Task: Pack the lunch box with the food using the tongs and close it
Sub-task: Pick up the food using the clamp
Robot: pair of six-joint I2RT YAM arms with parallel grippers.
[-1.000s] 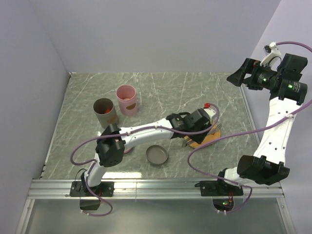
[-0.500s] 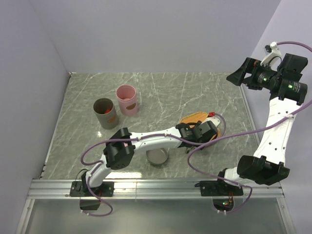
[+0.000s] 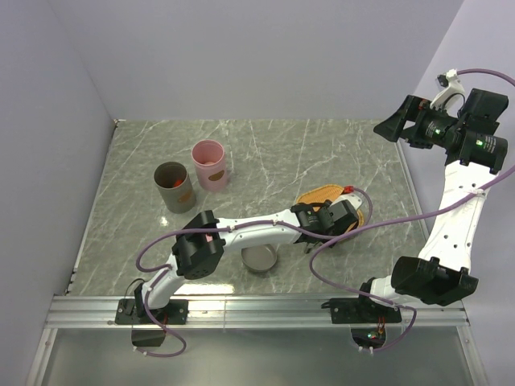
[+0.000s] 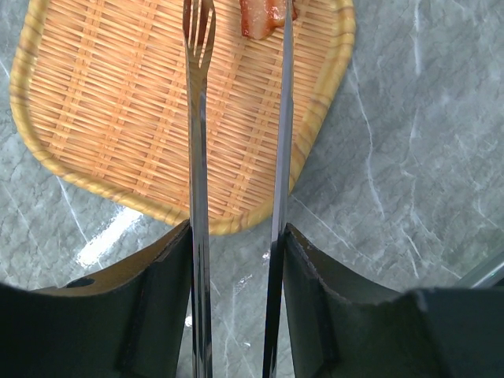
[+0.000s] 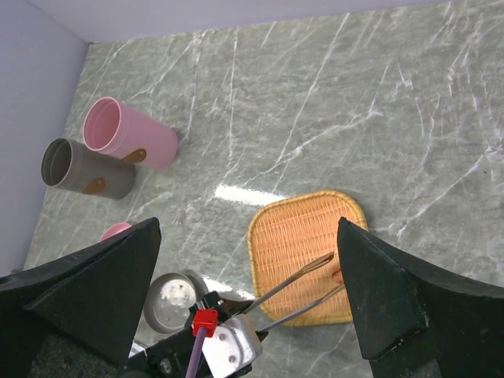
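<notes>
My left gripper [image 3: 326,219] [image 4: 236,236] is shut on the thin silver tongs [image 4: 279,157] [image 5: 303,287], one finger pressing each arm. The tongs' tips hang a little apart over the woven orange tray [image 4: 94,94] [image 3: 310,195] [image 5: 291,228]. A red strip of food [image 4: 258,17] [image 5: 337,276] lies on the tray beside the right tip; it is not pinched. I see no other food. A round grey tin [image 3: 259,257] [image 5: 172,299], which I take for the lunch box, sits near the arm's elbow. My right gripper [image 3: 392,129] [image 5: 248,236] hangs open high at the back right, empty.
A brown cup [image 3: 173,185] and a pink cup [image 3: 211,163] stand at the back left. A pink round piece [image 5: 116,231] beside the grey tin is mostly hidden under the left arm. Side walls close in the marble table [image 3: 273,153].
Over the last second the left gripper sank a little over the tray. It has held still since half a second ago. The right arm has not moved.
</notes>
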